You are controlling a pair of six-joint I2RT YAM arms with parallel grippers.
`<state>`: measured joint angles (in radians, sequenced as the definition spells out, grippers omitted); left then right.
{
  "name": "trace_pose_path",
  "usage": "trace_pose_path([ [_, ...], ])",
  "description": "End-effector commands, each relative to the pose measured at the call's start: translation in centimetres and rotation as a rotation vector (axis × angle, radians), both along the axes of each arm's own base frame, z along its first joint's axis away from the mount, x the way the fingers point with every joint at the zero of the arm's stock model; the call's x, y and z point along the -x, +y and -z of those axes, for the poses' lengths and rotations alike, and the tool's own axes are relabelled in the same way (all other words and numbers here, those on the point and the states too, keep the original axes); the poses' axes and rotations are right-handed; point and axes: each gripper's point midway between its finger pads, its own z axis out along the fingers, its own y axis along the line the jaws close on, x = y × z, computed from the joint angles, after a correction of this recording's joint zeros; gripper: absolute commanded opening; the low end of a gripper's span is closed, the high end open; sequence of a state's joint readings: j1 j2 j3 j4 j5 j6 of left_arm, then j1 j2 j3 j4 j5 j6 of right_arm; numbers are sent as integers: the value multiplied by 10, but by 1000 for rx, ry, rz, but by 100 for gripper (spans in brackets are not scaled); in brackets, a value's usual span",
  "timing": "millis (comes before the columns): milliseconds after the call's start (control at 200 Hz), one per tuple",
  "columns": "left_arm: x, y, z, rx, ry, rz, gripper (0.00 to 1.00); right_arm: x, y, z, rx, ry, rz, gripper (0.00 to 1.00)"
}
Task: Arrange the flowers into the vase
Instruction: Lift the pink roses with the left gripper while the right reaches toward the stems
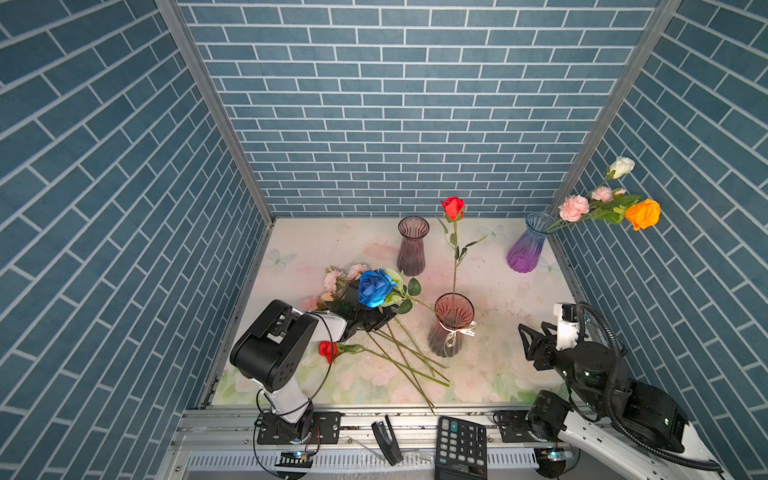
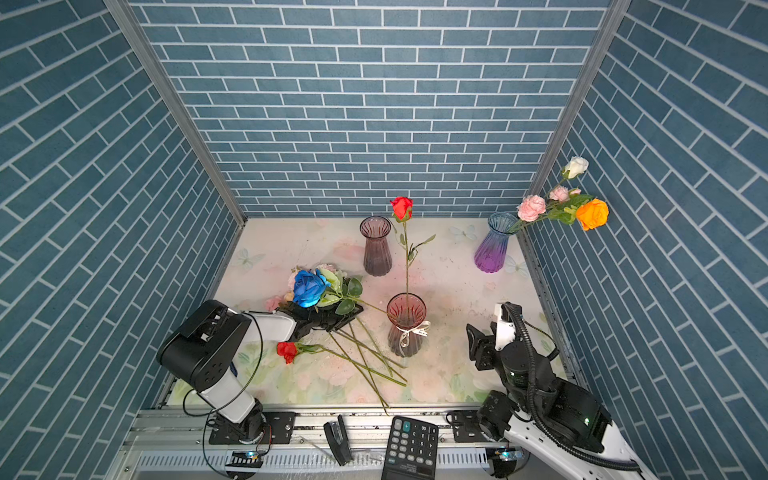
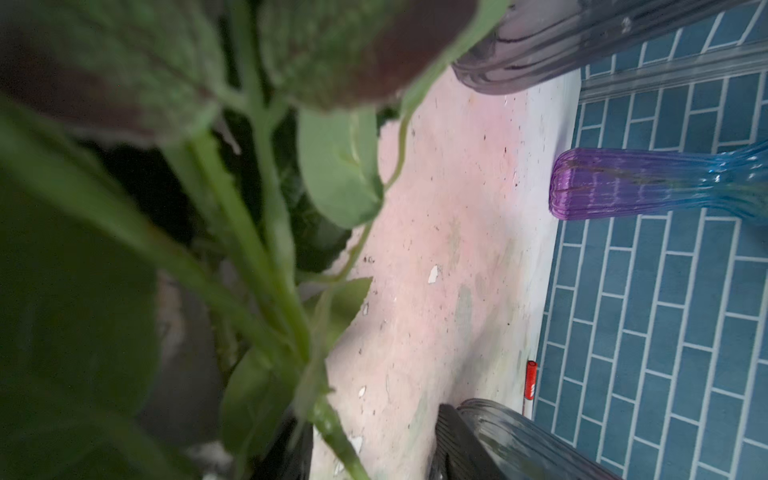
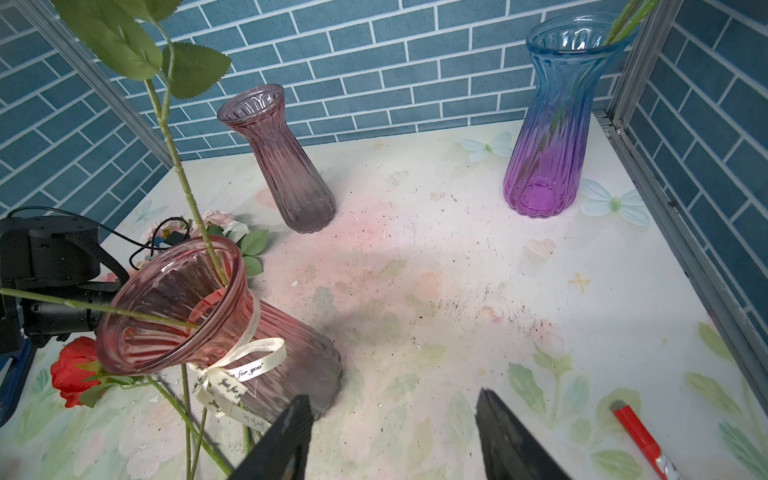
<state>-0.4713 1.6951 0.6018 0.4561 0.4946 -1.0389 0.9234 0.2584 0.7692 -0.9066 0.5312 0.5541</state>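
So: ribbon (image 4: 249, 370) on mid-desk pink vase (image 4: 299, 353) reads "Just for you"; left gripper (image 1: 384, 318) apparently closing on the pink flowers (image 1: 374, 287) by their green stem beside it, right gripper (image 4: 394, 397) spread wide near the right edge.

On the desk (image 1: 498, 299), a ribbon-tied vase (image 1: 449, 336) stands front of centre, one rose (image 1: 452, 208) upright in it. A second vase (image 1: 412, 249) stands behind it. A third vase (image 1: 528, 249) sits in the back right corner, flowers (image 1: 573, 208) leaning out rightward. Left of the ribbon-tied vase, the left hand (image 1: 384, 318) is closing on loose flowers (image 1: 328, 351) on the desk. The right hand (image 4: 394, 397) is front right.
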Motion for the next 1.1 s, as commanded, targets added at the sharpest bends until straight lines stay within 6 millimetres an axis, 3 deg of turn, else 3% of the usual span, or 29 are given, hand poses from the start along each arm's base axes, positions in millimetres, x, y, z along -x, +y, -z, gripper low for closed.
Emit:
trace_pose_path([
  [0,-13,4,-1,33,-8,-35,46,0,-7,-3,-21,-2,36,64],
  [190,-22,5,-19,79,-51,-52,12,0,-7,-4,-19,-7,36,64],
  [420,-26,16,-74,125,-146,-81,3,-1,-6,-23,2,-60,13,65],
  [570,-19,32,-150,95,-279,-90,2,-2,-8,-60,5,-130,-1,65],
  [615,-15,40,-183,47,-340,-89,1,-2,-4,-74,-4,-153,-22,65],
  [720,5,66,-257,-66,-500,-102,1,3,20,-107,-36,-213,-158,64],
  [850,40,100,-325,-191,-632,-138,1,19,54,-152,-118,-322,-366,64],
  [995,81,109,-387,-222,-738,-57,3,36,81,-192,-174,-375,-541,63],
  [1095,113,98,-408,-187,-731,88,3,47,104,-206,-192,-348,-669,62],
])
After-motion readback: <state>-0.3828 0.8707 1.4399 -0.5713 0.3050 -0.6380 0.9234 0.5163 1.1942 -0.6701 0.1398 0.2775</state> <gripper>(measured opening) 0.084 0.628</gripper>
